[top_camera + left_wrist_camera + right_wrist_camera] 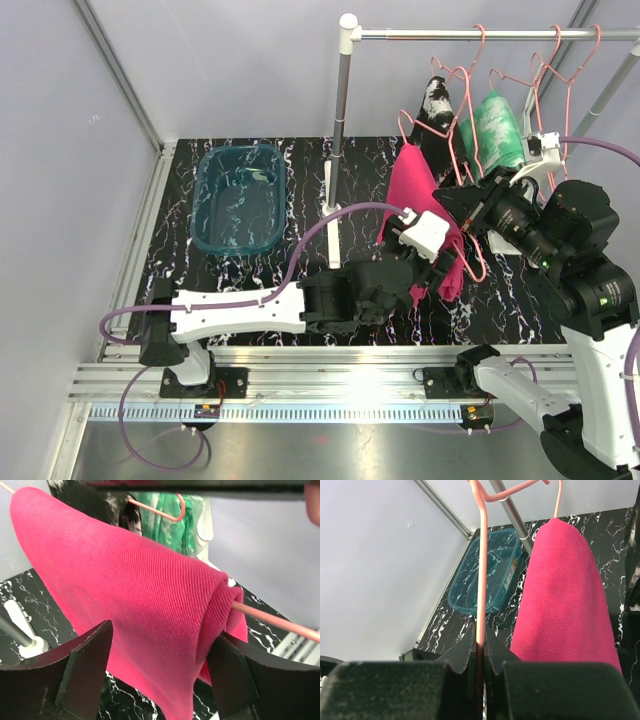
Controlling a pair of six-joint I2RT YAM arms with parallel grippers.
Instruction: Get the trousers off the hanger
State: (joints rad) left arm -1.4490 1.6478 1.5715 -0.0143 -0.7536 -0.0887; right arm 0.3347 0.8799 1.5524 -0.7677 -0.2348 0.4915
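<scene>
Bright, even light floods the white-walled booth, flaring along the metal rail (330, 410) at the near edge of the table (220, 285); shadows are faint. At the left wrist, the dark fingers (85, 670) blur in the foreground, while the knit of the pink trousers (125, 595) reads sharp.

"What carries everything here?"

"A table (305, 200), its top black with white veining like marble."

"And what sits on it?"

"A post (340, 120), pale metal, stands upright near the middle of the top. Left of the post, close by but not touching, lies a bin (240, 200), teal and see-through, open side up."

"Right of the post?"

"The same veined top runs on, much of it hidden."
</scene>
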